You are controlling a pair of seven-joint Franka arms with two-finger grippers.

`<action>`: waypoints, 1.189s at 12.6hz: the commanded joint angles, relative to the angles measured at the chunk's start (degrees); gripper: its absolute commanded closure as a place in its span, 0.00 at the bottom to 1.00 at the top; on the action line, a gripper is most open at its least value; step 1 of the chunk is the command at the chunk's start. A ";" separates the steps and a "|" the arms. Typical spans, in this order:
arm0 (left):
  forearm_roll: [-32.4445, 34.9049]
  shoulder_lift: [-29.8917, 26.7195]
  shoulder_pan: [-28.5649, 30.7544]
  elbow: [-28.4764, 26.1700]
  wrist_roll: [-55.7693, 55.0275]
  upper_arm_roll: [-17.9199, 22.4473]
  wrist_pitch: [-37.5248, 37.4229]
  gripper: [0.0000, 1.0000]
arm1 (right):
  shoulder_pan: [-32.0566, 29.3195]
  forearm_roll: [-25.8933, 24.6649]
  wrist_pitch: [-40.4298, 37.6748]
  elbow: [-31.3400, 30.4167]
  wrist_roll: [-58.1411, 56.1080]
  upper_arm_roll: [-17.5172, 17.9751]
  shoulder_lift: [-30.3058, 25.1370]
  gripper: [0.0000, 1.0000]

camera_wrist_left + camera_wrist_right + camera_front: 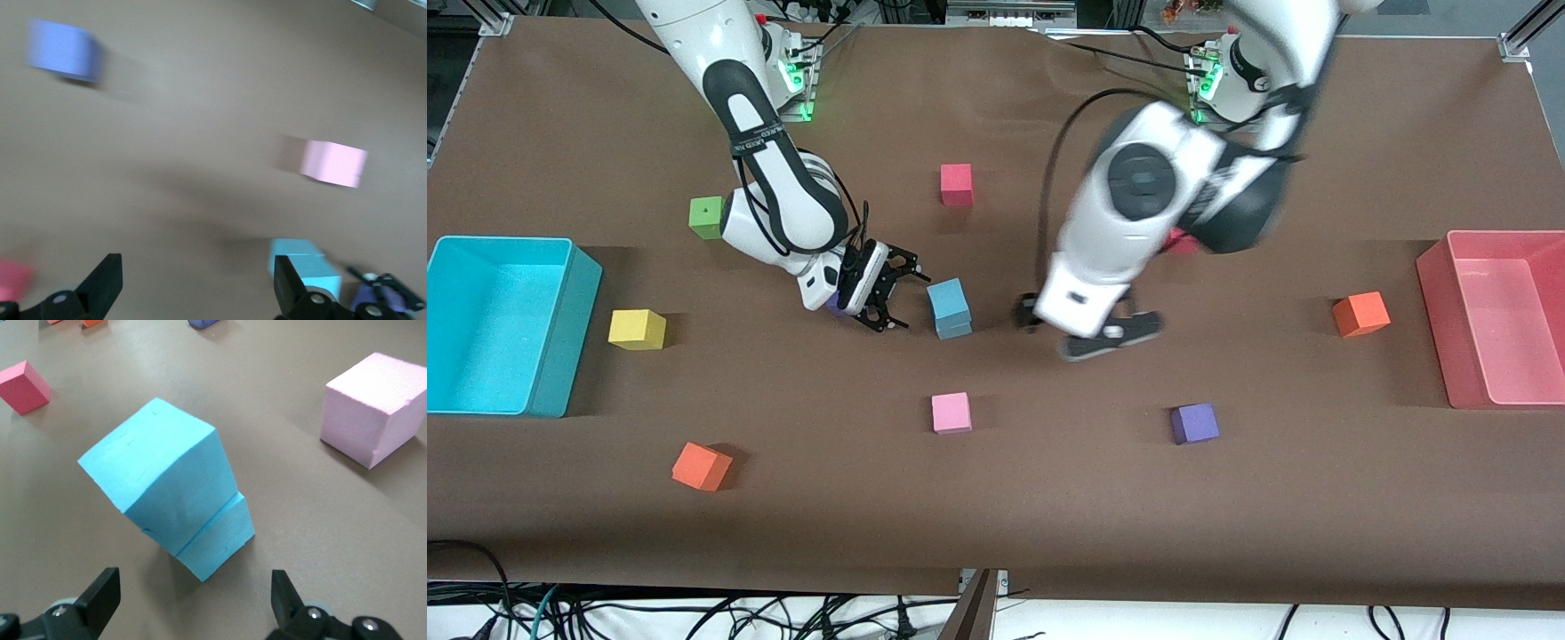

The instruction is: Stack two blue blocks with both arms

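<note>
While I watch from the front, one light sky-blue foam cube sits stacked on the other sky-blue foam cube mid-bench, between my right tool, fingers wide and empty, and my left tool, blurred just beside. Left wrist: fingers spread wide, holding nothing. Right wrist: the stack stands apart from the spread fingers, top cube skewed, a pink foam cube nearby.

Two sky-blue foam cubes stand stacked at the middle of my table, the upper blue block resting on the lower blue block. The top cube sits twisted and slightly offset on its mate, edges not aligned. A pink cube lies at six o'clock from the stack, nearer the front camera.
</note>
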 commanded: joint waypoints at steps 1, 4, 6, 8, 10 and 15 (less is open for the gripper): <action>-1.41 -12.41 9.33 -10.58 11.13 -2.37 -8.12 0.00 | -0.34 0.48 -1.08 -4.55 1.77 0.17 -4.16 0.00; 2.44 -19.44 18.21 -13.12 21.51 -2.28 -14.47 0.00 | -0.86 -4.94 -3.98 -6.67 7.82 0.17 -6.54 0.00; 5.36 -23.58 22.88 -16.80 29.08 -2.20 -14.57 0.00 | -2.62 -14.58 -8.09 -6.85 16.40 -0.27 -9.08 0.00; 7.55 -26.22 25.35 -19.09 32.87 -2.20 -14.57 0.00 | -3.85 -32.13 -15.72 -6.15 28.70 -4.12 -12.07 0.00; 8.09 -28.42 26.67 -20.77 33.68 -2.28 -14.57 0.00 | -4.47 -43.42 -23.64 -4.13 37.51 -7.38 -14.79 0.00; 7.91 -30.10 26.94 -21.74 33.77 -2.28 -14.84 0.00 | -7.98 -73.29 -39.33 9.63 60.87 -7.57 -18.15 0.00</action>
